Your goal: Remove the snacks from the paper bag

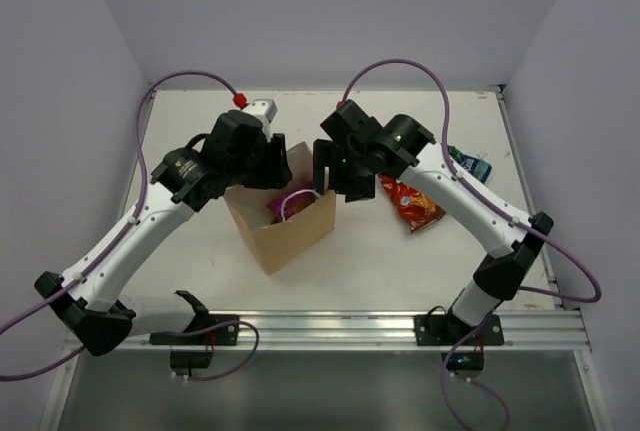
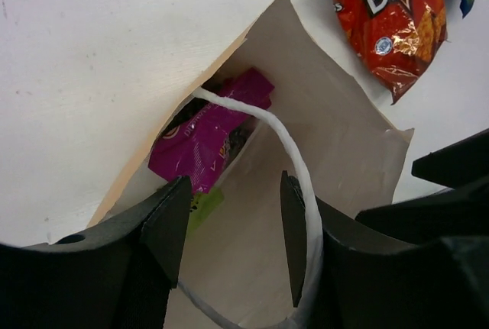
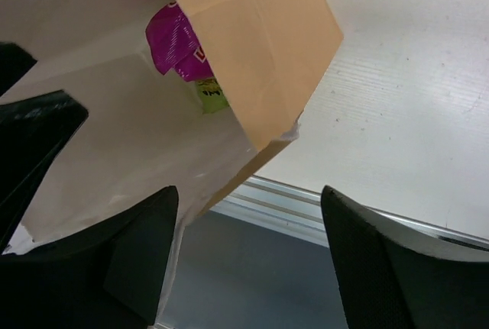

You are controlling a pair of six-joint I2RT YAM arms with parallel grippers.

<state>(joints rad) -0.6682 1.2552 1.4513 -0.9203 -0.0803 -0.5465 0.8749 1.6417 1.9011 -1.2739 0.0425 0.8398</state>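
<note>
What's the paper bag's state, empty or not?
Not empty. The paper bag holds a magenta packet with a lime green item beside it; the Doritos bag and blue packet lie outside on the table.

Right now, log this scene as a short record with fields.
bag: paper bag upright, mouth open
inside bag: magenta packet, green item beside it
on table: Doritos bag, blue packet, both right of the bag
left gripper: open, above bag mouth, white cord handle by one finger
right gripper: open, at the bag's rim
</note>
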